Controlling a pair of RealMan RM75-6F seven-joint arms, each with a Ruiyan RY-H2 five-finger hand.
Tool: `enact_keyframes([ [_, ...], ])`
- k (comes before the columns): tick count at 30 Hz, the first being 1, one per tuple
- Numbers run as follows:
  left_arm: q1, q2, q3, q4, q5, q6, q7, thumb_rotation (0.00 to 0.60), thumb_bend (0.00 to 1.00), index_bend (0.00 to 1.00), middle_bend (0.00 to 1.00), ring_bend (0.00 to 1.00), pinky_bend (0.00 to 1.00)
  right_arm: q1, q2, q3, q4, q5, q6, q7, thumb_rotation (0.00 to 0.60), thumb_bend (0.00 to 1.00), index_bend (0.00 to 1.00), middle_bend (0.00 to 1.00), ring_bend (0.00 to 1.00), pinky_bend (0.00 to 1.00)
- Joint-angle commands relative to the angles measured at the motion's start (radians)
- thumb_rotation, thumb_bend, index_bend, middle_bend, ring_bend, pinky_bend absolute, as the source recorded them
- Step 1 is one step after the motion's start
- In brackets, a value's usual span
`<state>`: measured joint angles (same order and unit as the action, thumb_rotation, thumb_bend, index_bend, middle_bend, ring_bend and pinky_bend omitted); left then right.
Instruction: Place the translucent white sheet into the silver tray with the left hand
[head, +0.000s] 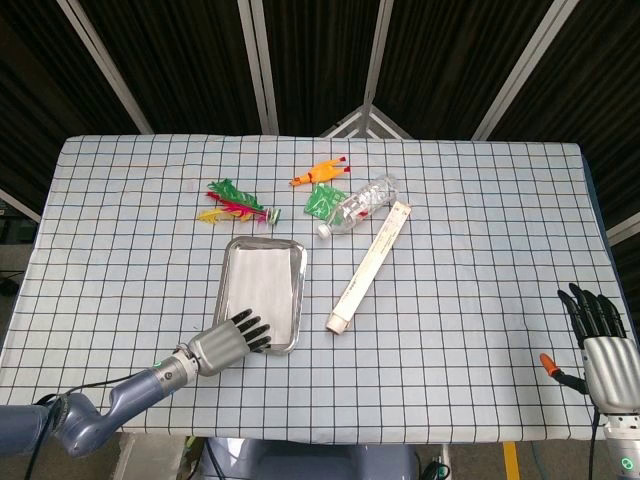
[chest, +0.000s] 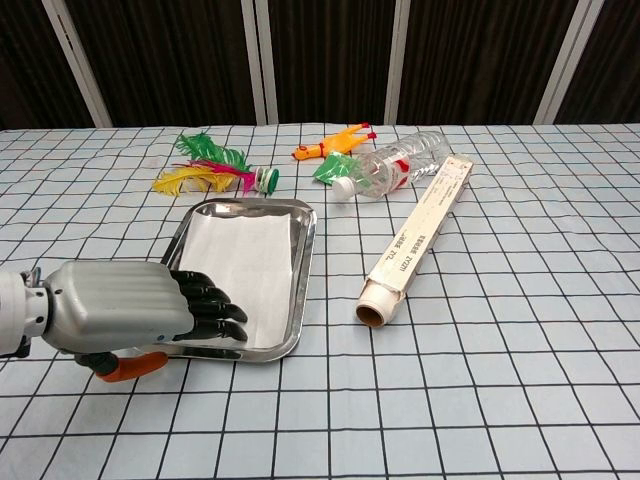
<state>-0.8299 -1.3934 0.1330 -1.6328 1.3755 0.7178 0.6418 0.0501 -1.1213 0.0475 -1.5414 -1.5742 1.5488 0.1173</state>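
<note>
The translucent white sheet (head: 259, 280) (chest: 245, 265) lies flat inside the silver tray (head: 299, 282) (chest: 305, 262), left of the table's middle. My left hand (head: 226, 343) (chest: 125, 312) sits at the tray's near edge, palm down, its dark fingers (chest: 210, 315) reaching over the near rim onto the sheet's edge; it holds nothing. My right hand (head: 602, 345) hangs at the table's near right corner, fingers spread and empty; only the head view shows it.
A long cardboard foil box (head: 369, 266) (chest: 417, 239) lies right of the tray. Behind it are a clear plastic bottle (head: 360, 203) (chest: 394, 164), a green packet (head: 322, 201), a rubber chicken (head: 320, 172) (chest: 333, 141) and a feathered shuttlecock (head: 235, 203) (chest: 214, 172).
</note>
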Motion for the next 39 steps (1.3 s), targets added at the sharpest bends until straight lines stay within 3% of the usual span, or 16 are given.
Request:
enact_keyframes([
  [1, 0.000, 0.002, 0.002, 0.001, 0.002, -0.001, -0.001, 0.600, 0.66, 0.00, 0.00, 0.00, 0.00, 0.000, 0.000, 0.000, 0.000, -0.001, 0.000, 0.000, 0.600, 0.29, 0.00, 0.00, 0.00, 0.04],
  [26, -0.002, 0.003, -0.010, 0.008, 0.032, 0.017, -0.020, 0.600, 0.66, 0.00, 0.00, 0.00, 0.00, 0.001, 0.001, 0.000, -0.001, -0.002, 0.000, 0.003, 0.600, 0.29, 0.00, 0.00, 0.00, 0.04],
  [39, 0.010, 0.027, -0.069, 0.032, -0.041, 0.046, -0.093, 0.600, 0.66, 0.00, 0.00, 0.00, 0.00, 0.002, 0.002, -0.002, -0.004, -0.006, -0.001, 0.007, 0.600, 0.29, 0.00, 0.00, 0.00, 0.04],
])
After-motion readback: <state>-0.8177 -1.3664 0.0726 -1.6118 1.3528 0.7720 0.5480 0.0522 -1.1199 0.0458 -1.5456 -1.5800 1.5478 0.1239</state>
